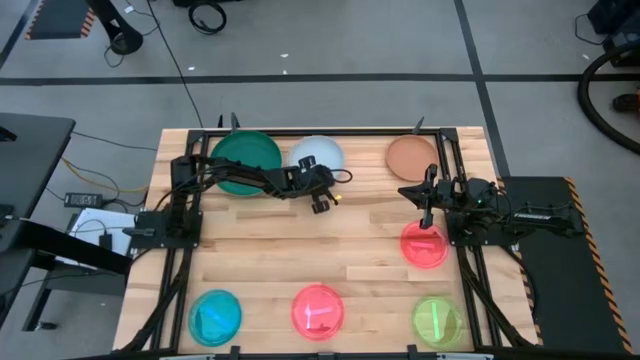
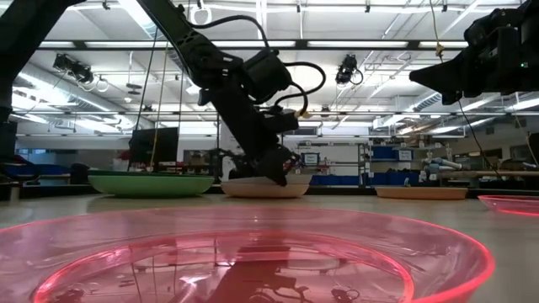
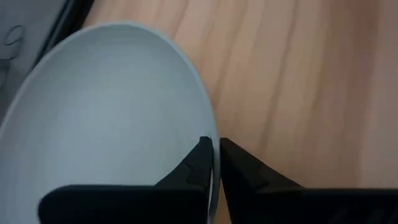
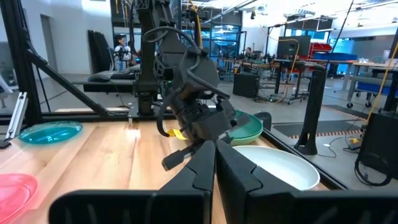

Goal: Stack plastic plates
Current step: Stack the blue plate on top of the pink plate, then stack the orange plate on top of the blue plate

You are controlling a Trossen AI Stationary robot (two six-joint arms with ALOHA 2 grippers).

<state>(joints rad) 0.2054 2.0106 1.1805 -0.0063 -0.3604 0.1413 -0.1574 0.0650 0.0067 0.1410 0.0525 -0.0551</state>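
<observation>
Left end effector [image 3: 214, 155] pinches empty pale blue plate [image 3: 106, 118]

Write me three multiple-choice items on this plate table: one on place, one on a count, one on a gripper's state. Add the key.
1. The left gripper is at the rim of which plate?
A. the round opaque brown plate
B. the round opaque pale blue plate
C. the round opaque green plate

2. How many small translucent plates lie on the table?
A. two
B. three
C. four

3. The right gripper is:
A. shut, holding nothing
B. wide open over a plate
C. shut on a plate

Key:
1 B: in the left wrist view the two fingers pinch the pale blue rim.
2 C: the high view shows the cyan plate, pink plate, lime plate and red plate.
3 A: its fingers meet with nothing between them.
</observation>
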